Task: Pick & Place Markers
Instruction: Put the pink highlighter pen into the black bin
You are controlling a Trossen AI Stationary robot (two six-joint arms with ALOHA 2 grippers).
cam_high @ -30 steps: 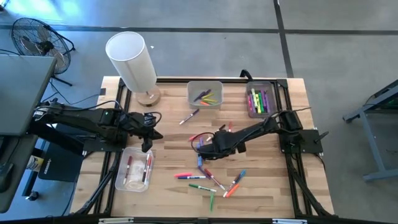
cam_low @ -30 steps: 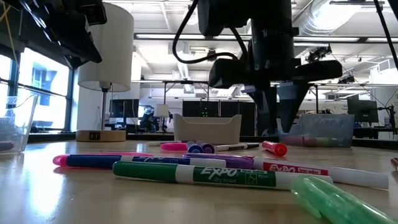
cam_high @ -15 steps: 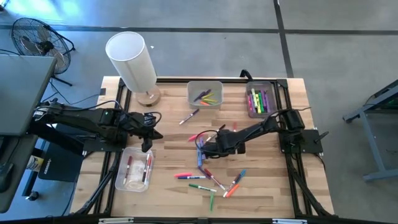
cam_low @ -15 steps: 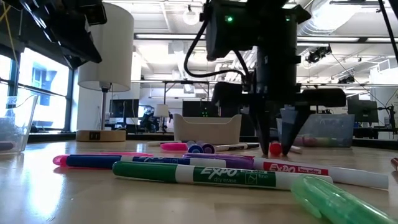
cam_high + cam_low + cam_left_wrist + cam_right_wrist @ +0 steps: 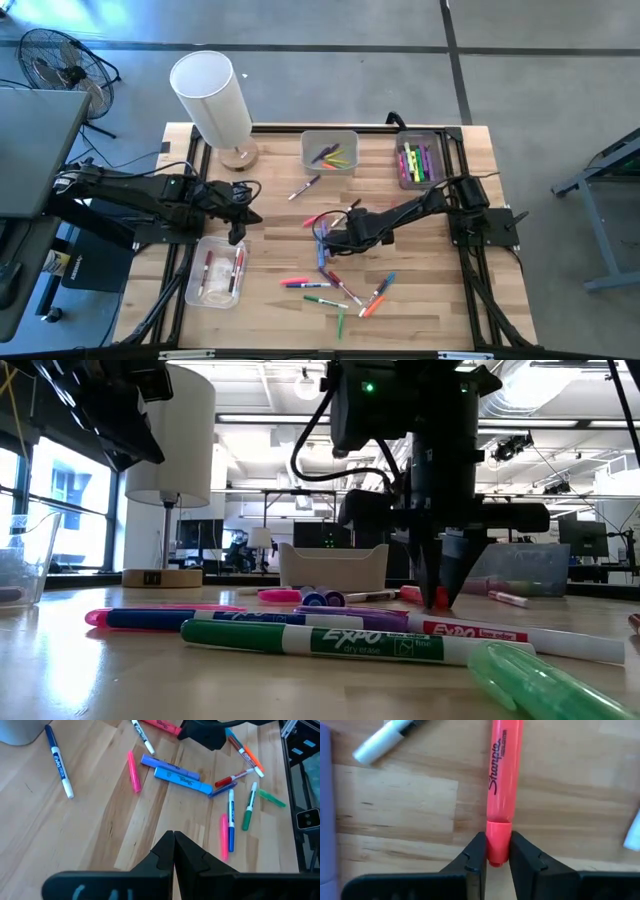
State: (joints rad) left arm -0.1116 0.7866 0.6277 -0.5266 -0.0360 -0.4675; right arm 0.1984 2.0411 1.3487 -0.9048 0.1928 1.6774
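Many markers lie loose on the wooden table, with a cluster (image 5: 340,285) near the front edge. My right gripper (image 5: 330,229) reaches to the table's middle, its fingers pointing down, shut on a red Sharpie marker (image 5: 501,775) that lies flat on the wood. A purple and a blue marker (image 5: 182,776) lie beside it. My left gripper (image 5: 173,840) is shut and hangs above the table's left side, just beyond a clear bin (image 5: 214,271) holding a few red markers. It touches nothing. My right gripper pinches the red marker's cap end (image 5: 498,836) between its two fingers (image 5: 476,851), coming from above with the fingers across the barrel. The marker lies level on the table, its length stretching away from the fingers; in the low view its body (image 5: 412,595) rests on the wood.
Two clear bins stand at the far edge: the middle one (image 5: 329,151) holds a few markers, the right one (image 5: 419,160) holds more. A white lamp (image 5: 211,98) stands at the far left. Bare wood shows between the left bin and the marker cluster.
My right gripper has come down to the table over the red marker, stood with its fingers open on either side of the cap end, then shut on it. The marker's end has shifted a little between the fingers. The left arm has kept still.
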